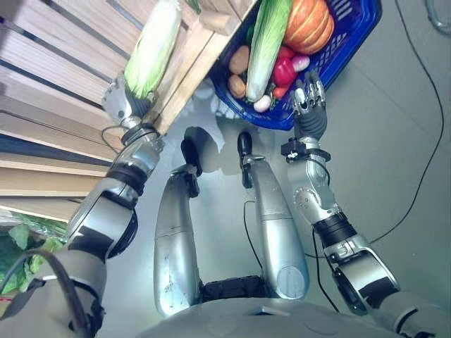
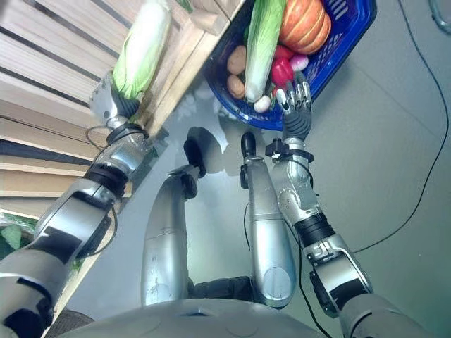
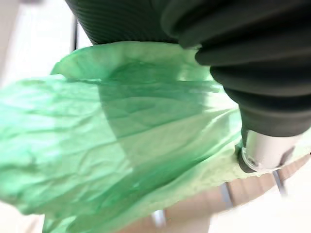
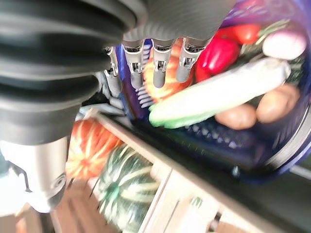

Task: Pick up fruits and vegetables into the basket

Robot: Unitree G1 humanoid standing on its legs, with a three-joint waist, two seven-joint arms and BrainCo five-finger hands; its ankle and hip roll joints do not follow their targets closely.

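Left hand grasping cabbage, upper left of frame; right hand at basket rim, upper right.

Left hand [image 1: 121, 102] is clenched round the leafy end of a napa cabbage [image 1: 151, 49] over the wooden shelf [image 1: 63, 77]. Blue basket [image 1: 352, 35] holds a second cabbage [image 1: 268, 42], pumpkin [image 1: 308, 24], red pepper [image 1: 284, 70], potatoes [image 1: 238, 62]. Right hand [image 1: 309, 95], fingers straight and released, lies against the basket's near rim.

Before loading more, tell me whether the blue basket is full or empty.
Partly full: the blue basket holds a cabbage, pumpkin, red pepper and potatoes.
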